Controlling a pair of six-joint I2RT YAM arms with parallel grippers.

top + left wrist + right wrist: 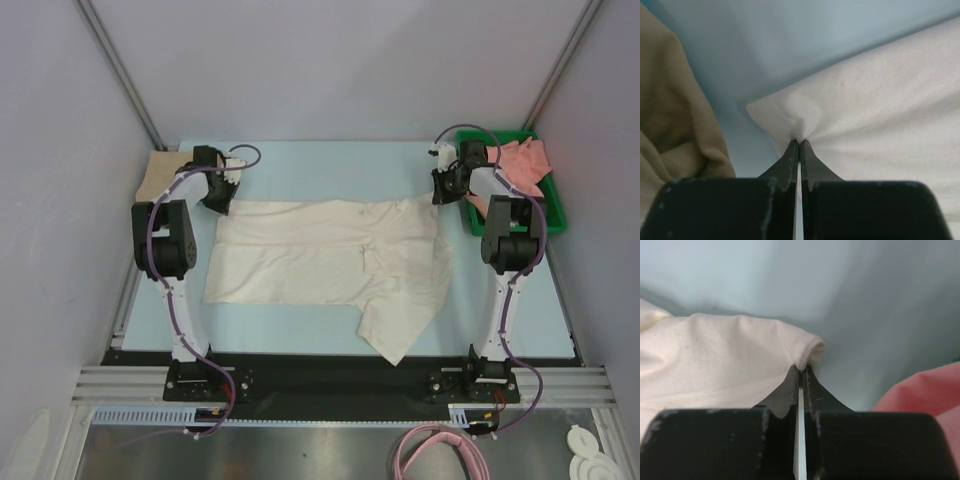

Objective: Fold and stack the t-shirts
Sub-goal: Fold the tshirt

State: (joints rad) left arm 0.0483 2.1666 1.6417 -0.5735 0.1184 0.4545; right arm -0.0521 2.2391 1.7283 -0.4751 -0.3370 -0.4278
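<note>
The cream-white cotton t-shirt [330, 255] lay spread across the middle of the pale blue surface [300, 325]. The left hand [799, 143] and the right hand [801, 369] each pinched an upper corner. I judged the first fold was still to come, calling for a short pull of both corners toward the frame's top to straighten the shirt.

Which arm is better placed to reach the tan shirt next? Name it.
Left. The left gripper, shut on a far corner of the cream shirt, sits right beside the tan shirt; the right gripper pinches the opposite corner, by the green tray.
</note>
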